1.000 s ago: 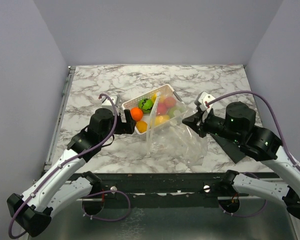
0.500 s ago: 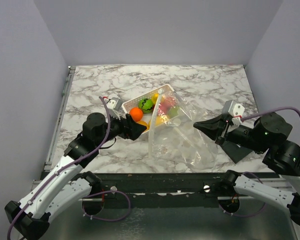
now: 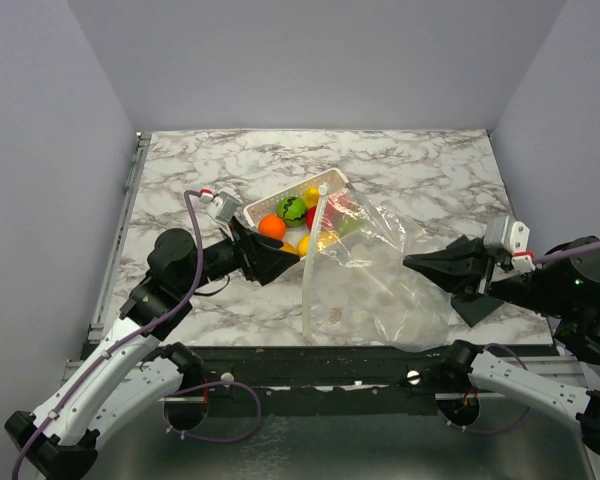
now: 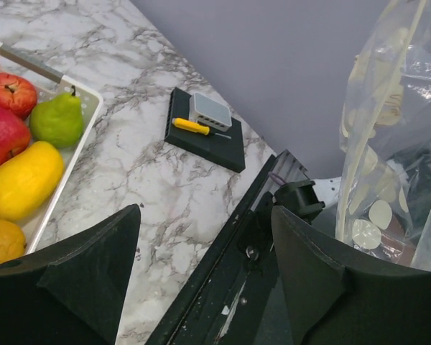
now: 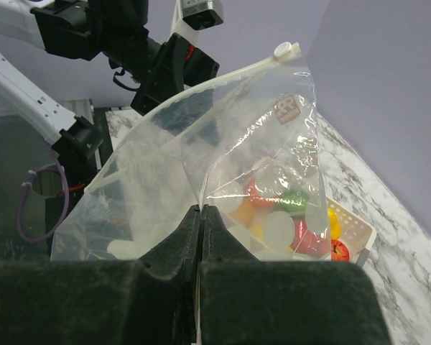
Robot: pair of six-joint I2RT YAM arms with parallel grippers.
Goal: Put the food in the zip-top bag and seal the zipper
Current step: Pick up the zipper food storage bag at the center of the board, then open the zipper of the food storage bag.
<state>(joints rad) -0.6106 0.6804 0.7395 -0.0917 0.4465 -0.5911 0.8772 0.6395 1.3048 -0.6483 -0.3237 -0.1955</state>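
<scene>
**Right fingers pinch the bag, left fingers empty**

The right fingers (image 5: 169,248) are clamped tight on a fold of the zip-top bag (image 5: 223,136), which stretches out over the desk (image 3: 210,160). Its zipper (image 3: 313,262) edge is on the side toward the left arm. The left fingers (image 4: 79,280) are spread wide with nothing between them, just beside the white basket (image 3: 332,179), where the toy fruits (image 4: 23,180) lie.

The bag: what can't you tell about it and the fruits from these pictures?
- Top view: the zip-top bag overlaps the right end of the basket. The fruits there are blurred, and whether they are inside or behind it is unclear.
- Left wrist view: picture edges cut off basket and bag.
- Right wrist view: the right pincer hides the bag's lower part.
</scene>
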